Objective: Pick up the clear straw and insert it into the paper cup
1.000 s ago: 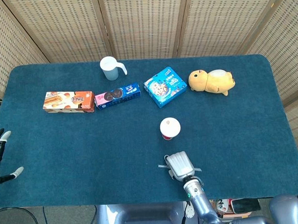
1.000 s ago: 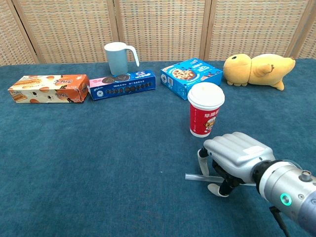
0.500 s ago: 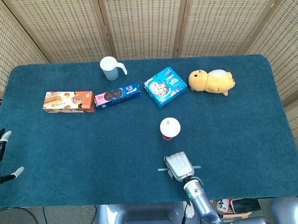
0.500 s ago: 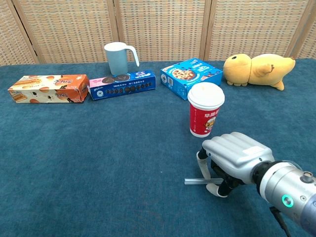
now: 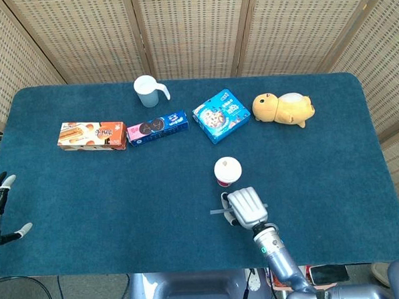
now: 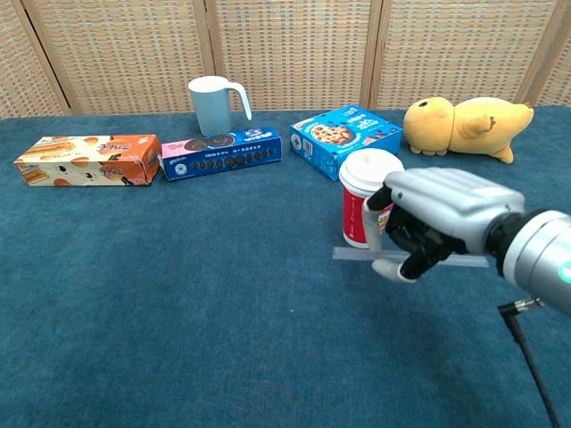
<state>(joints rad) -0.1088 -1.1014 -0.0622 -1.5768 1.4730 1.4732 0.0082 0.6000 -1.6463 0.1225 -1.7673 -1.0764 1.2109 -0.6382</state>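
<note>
My right hand (image 6: 437,218) grips the clear straw (image 6: 352,255) above the table, level and crosswise, its ends sticking out on both sides of the fist. The paper cup (image 6: 364,178), red and white with a white lid, stands upright just behind and left of the hand, which partly hides it. From the head view the right hand (image 5: 246,206) is just in front of the cup (image 5: 227,169), with the straw's end (image 5: 217,212) showing at its left. At the table's left edge my left hand (image 5: 0,207) holds nothing, fingers apart.
Along the back stand a pale blue mug (image 5: 148,90), an orange biscuit box (image 5: 92,136), a blue Oreo box (image 5: 157,127), a blue cookie box (image 5: 220,115) and a yellow plush toy (image 5: 283,109). The blue cloth table (image 5: 322,183) stretches far behind the right hand.
The right hand has lifted the straw off the cloth and moved up toward the cup. The left hand has stayed in place.
</note>
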